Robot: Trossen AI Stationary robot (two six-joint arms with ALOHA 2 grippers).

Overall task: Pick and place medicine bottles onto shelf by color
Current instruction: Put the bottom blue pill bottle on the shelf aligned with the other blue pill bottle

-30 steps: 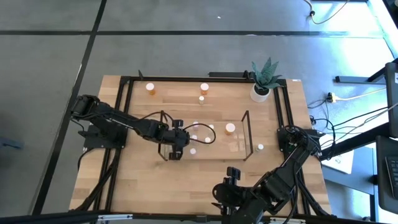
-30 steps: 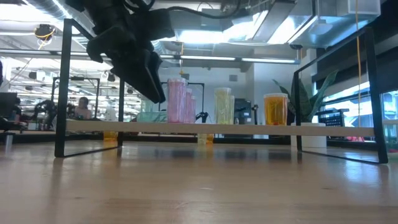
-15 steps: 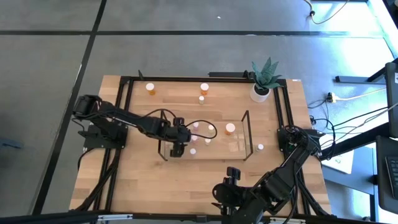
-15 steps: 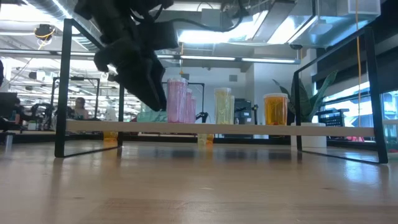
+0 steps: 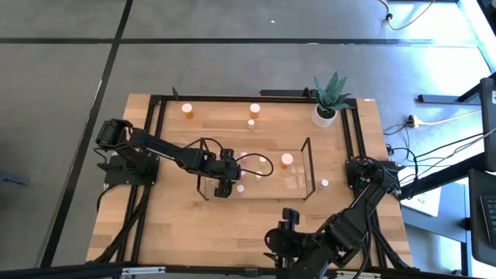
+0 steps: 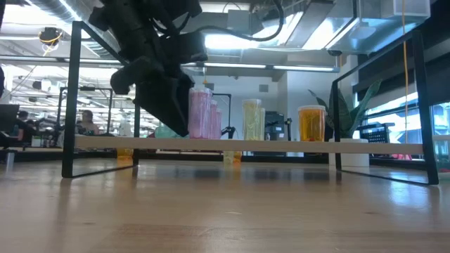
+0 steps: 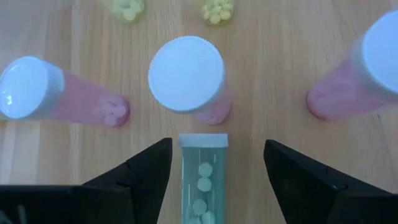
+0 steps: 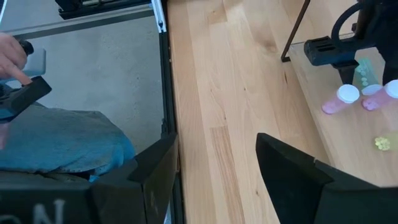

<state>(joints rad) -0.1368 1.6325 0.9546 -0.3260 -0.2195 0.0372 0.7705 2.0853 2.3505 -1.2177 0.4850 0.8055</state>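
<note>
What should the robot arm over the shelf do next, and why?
Probably lower the left end effector a little further and close it. Its fingers stand open on either side of a greenish bottle among pink bottles on the shelf, so the bottle looks about to be grasped.

Both arms are dark, near black, built of chunky jointed segments. The left arm (image 5: 167, 155) has a blocky base at the table's left edge, rounded joint housings and a slim black cable that loops loose off its wrist. Its gripper (image 7: 214, 177) shows two matte black fingers (image 7: 146, 171), wedge-shaped with flat angled faces and plain edges. In the low view it reads as a bulky black mass with cables trailing above. The right arm (image 5: 341, 229) is equally dark, with a tangle of black cables at its base by the table's right edge. The right gripper (image 8: 217, 177) has the same broad black fingers, with pale lettering on the housing below them.
</note>
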